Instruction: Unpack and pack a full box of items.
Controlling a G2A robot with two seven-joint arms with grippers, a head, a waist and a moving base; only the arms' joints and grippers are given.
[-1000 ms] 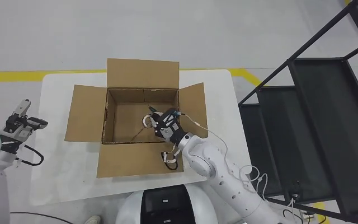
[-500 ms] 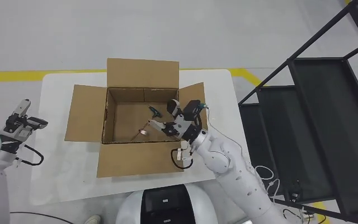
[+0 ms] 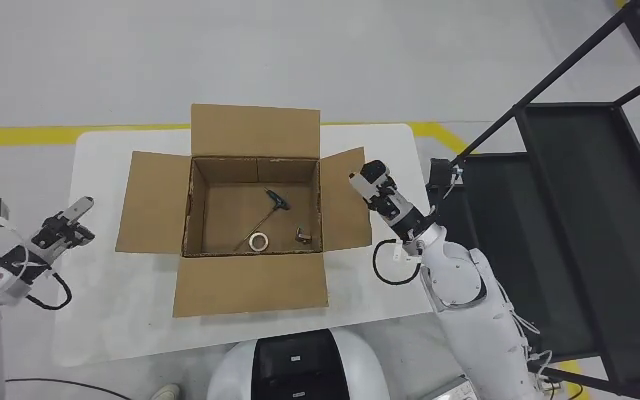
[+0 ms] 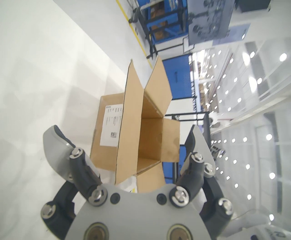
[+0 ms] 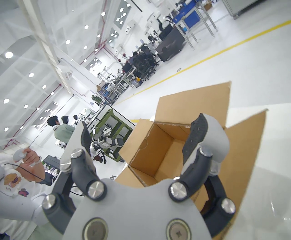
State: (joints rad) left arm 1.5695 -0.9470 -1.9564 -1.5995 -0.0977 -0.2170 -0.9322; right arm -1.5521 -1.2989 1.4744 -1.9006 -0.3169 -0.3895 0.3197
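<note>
Cardboard box (image 3: 255, 130) flaps open, right gripper (image 3: 365, 179) spread wide by side flap

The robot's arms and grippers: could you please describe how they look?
The right arm and left arm are glossy white rounded shells, each with a black cable looping at the wrist. The right gripper and left gripper each have two pale grey fingers with dark textured pads, black linkages and silver screws.

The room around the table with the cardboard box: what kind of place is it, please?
Most likely a large factory hall or robot laboratory. Signs: a yellow line painted on the pale floor, rows of ceiling lights high overhead, and workbenches with equipment in the background.
</note>
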